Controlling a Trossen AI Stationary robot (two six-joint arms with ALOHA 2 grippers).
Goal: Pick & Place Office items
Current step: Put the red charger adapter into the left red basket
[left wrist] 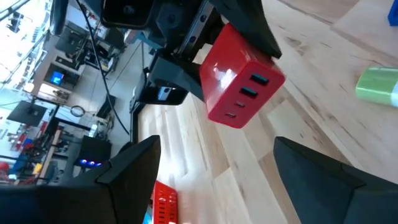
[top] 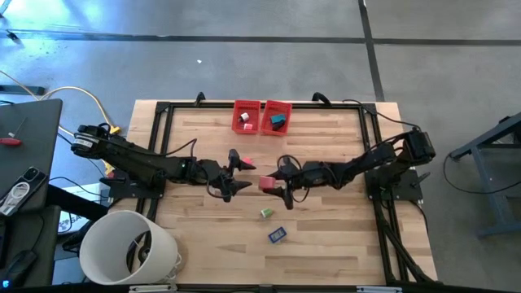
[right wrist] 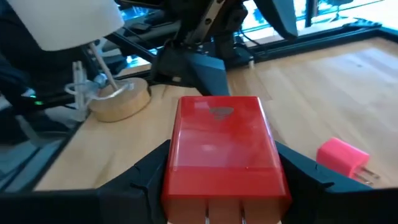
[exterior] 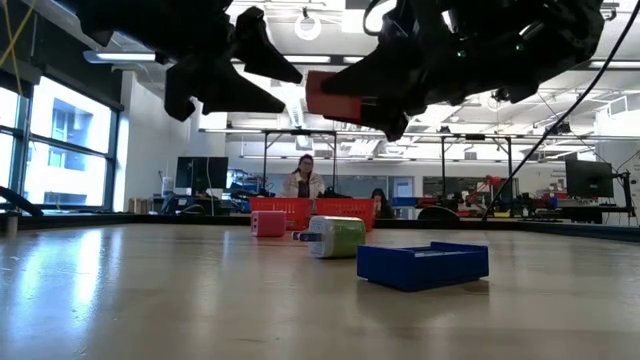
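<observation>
My right gripper (top: 273,184) is near the table's middle, shut on a red block-shaped charger (right wrist: 222,146) with ports on one face (left wrist: 247,93). My left gripper (top: 242,175) is open and faces it from the table's left, a short gap away, touching nothing. A pink piece (top: 248,164) lies flat on the wood just beyond the two grippers. A green piece (top: 266,213) and a dark blue piece (top: 278,235) lie nearer the near edge. In the low view the red charger (exterior: 345,100) hangs well above the table. My right gripper pinches the red charger between its two fingers, one finger (right wrist: 146,177) on each long side face (right wrist: 177,155). The fingers come roughly level from the table's right. The charger is lifted clear of the table, and its ported end points toward my left gripper.
Two red bins (top: 247,116) (top: 278,116) stand side by side at the far edge with small pieces inside. A lamp with a big white shade (top: 130,248) stands on the table's near-left corner. A black frame rail (top: 163,146) borders the tabletop. People sit in the room beyond (exterior: 305,178).
</observation>
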